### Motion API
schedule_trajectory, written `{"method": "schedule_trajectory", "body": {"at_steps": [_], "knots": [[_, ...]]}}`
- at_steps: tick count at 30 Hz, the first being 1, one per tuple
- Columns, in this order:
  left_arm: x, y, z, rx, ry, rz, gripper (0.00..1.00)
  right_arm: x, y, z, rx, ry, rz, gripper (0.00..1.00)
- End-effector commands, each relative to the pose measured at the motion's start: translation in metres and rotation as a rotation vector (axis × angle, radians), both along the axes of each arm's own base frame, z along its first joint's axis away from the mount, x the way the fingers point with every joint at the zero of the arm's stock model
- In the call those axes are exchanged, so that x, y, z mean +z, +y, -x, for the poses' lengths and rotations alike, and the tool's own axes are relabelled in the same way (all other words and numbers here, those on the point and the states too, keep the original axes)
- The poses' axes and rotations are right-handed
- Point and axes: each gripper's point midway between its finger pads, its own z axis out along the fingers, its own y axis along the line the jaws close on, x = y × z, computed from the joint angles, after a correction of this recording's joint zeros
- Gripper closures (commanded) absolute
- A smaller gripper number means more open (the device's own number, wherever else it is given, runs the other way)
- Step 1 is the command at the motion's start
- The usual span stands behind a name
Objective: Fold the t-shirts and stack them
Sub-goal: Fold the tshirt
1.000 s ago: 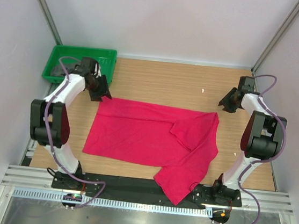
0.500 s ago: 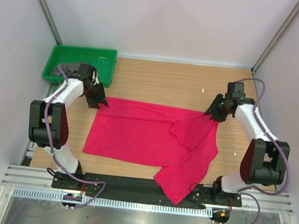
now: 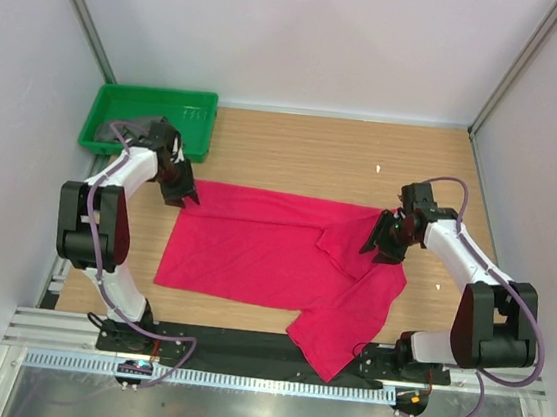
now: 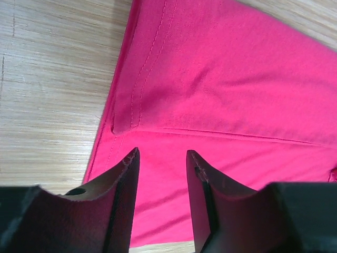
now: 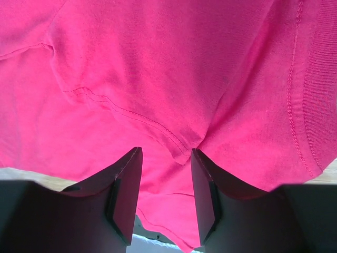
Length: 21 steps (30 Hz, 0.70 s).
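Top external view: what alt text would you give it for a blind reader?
A crimson-red t-shirt lies partly folded on a wooden table, with the left pincer at its far left corner and the right pincer over its right side. A green tray sits at the table's far left.

Showed the crimson-red t-shirt [image 5: 158,63] across nearly the whole field, a stitched hem [image 5: 126,113] crossing diagonally from left to centre. Framed the right gripper [image 5: 166,153] with dark fingers [image 5: 124,197] parted, a folded hem corner just between the tips. Revealed slivers of pale table [image 5: 21,174] at both lower edges.
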Motion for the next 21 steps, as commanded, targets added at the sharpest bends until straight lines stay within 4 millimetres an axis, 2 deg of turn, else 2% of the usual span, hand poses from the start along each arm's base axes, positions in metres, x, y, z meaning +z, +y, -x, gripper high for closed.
{"method": "schedule_trajectory", "body": {"at_steps": [1, 4, 7, 8, 11, 14, 21], "knots": [[0.006, 0.004, -0.002, 0.003, -0.027, -0.005, 0.59, 0.005, 0.000, -0.002, -0.021, -0.019, -0.006, 0.52], [0.014, -0.016, 0.004, -0.008, -0.034, 0.087, 0.62, 0.003, 0.012, 0.005, -0.040, 0.017, -0.083, 0.53], [0.022, -0.052, 0.012, -0.072, -0.043, 0.159, 0.57, -0.008, 0.019, 0.014, -0.059, 0.052, -0.133, 0.53], [0.024, -0.070, 0.017, -0.098, -0.042, 0.179, 0.57, -0.011, 0.021, 0.014, -0.061, 0.055, -0.144, 0.53], [0.027, -0.098, 0.025, -0.144, -0.053, 0.205, 0.55, -0.019, 0.026, 0.023, -0.074, 0.096, -0.175, 0.53], [0.027, -0.113, 0.029, -0.183, -0.048, 0.217, 0.56, -0.024, 0.023, 0.029, -0.085, 0.110, -0.163, 0.53], [0.027, -0.118, 0.032, -0.195, -0.039, 0.225, 0.58, -0.036, 0.024, 0.030, -0.105, 0.125, -0.171, 0.54]]}}
